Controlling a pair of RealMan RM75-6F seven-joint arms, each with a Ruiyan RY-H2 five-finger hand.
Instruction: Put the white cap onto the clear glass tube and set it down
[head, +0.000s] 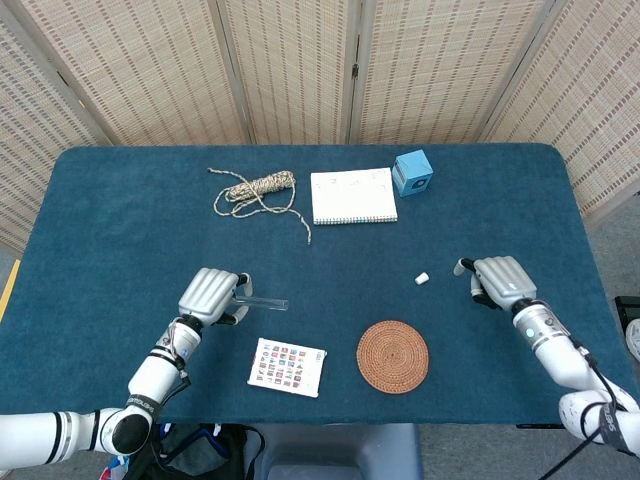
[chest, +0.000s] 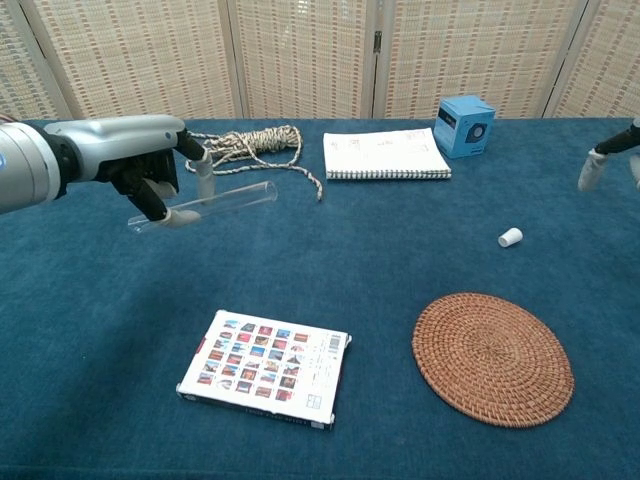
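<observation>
chest view: left hand (chest: 150, 165) fingers (chest: 203, 165) pinch clear glass tube (chest: 215, 204) above table (chest: 400, 280); right hand (head: 498, 279) fingers curled, empty, near white cap (head: 422, 278).

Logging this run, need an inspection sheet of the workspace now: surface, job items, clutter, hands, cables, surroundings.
Surface: blue cloth table.
Job's things: clear glass tube held off the table; white cap lying loose.
Clutter: rope coil, notebook, blue box, woven coaster, card pack.
Hands: left hand grips tube; right hand empty, near cap.
Cables: thin cable at right forearm.
Surroundings: woven screens.
</observation>
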